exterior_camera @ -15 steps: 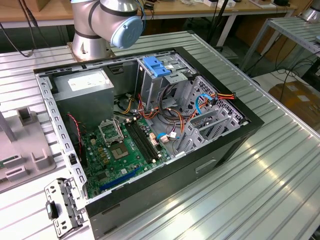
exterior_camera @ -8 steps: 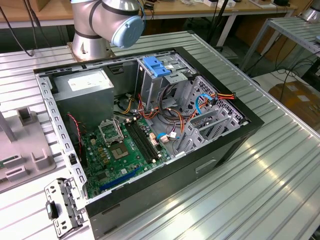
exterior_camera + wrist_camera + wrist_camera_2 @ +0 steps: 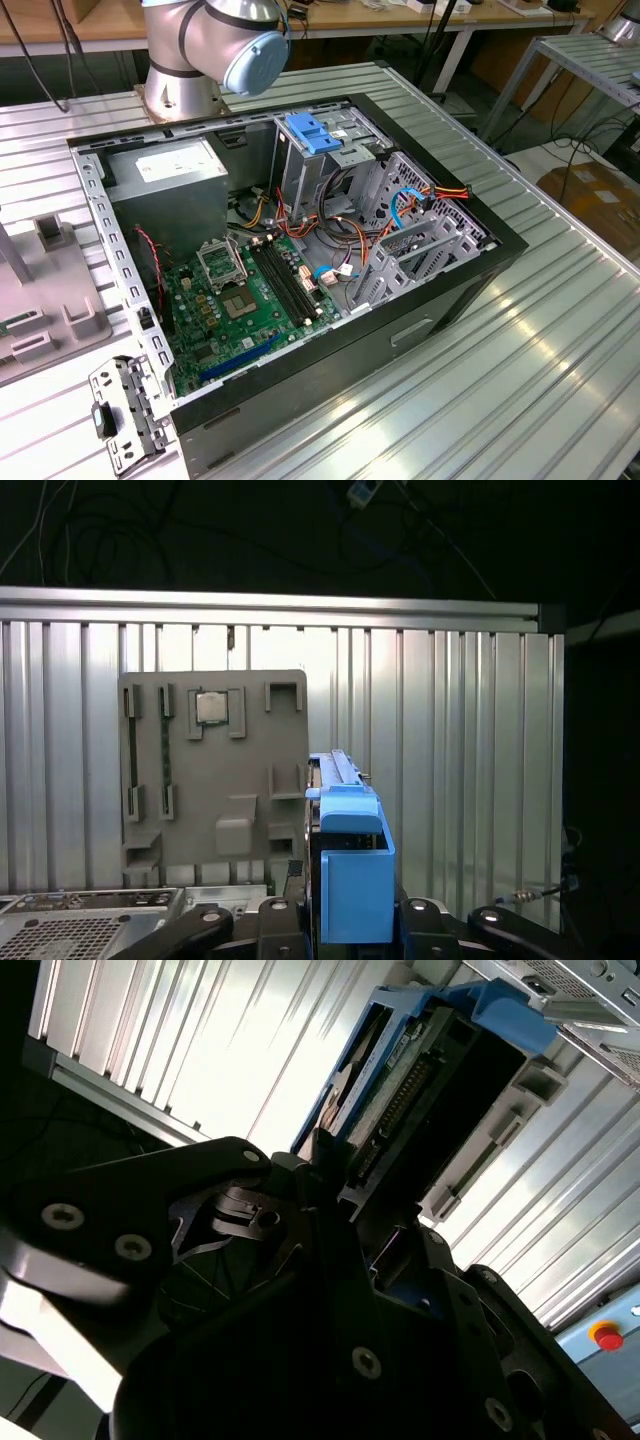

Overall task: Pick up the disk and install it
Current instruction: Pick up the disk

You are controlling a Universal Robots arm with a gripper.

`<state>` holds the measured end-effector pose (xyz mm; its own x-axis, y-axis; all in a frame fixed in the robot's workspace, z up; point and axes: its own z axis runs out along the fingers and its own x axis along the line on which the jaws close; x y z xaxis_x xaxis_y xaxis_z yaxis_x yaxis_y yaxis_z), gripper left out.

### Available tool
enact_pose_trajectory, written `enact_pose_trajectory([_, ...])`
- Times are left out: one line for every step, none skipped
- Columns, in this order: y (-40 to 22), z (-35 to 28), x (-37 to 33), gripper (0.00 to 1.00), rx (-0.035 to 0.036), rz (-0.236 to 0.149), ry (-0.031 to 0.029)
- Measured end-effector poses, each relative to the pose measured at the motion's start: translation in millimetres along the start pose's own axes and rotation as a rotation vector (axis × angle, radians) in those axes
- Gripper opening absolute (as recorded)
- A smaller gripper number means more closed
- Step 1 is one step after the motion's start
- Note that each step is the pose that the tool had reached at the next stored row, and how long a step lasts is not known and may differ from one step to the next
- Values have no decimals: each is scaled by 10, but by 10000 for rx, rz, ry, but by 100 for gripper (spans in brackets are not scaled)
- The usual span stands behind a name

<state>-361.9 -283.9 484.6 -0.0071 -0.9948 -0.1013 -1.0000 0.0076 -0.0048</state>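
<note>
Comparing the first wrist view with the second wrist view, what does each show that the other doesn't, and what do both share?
First wrist view: a grey fixture plate with a small chip set in it. Second wrist view: a red button and a row of connector pins. Both: the disk in its blue carrier, gripped by the hand, with the ribbed metal table behind.

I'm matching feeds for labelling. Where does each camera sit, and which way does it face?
Exterior view: off the arm, above the table, looking down into the open computer case; the arm's base joints show.
First wrist view: on the wrist, looking past the gripper and the held disk to the grey fixture tray.
Second wrist view: on the wrist, close along the gripper's body at the disk's connector edge.
Both wrist views share gripper and disk.
</note>
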Motion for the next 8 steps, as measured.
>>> enact_pose_trajectory([-9,0,0,36,0,0,0])
enact_pose_trajectory([-29,0,0,36,0,1,0])
enact_pose_trajectory([-46,0,-1,36,0,1,0])
enact_pose_trajectory([-61,0,-1,36,0,1,0])
enact_pose_trajectory([-71,0,-1,36,0,1,0])
enact_pose_trajectory([-86,1,-1,36,1,1,0])
enact_pose_trajectory([-96,1,-1,36,0,1,0])
enact_pose_trajectory([-108,1,-1,36,0,1,0])
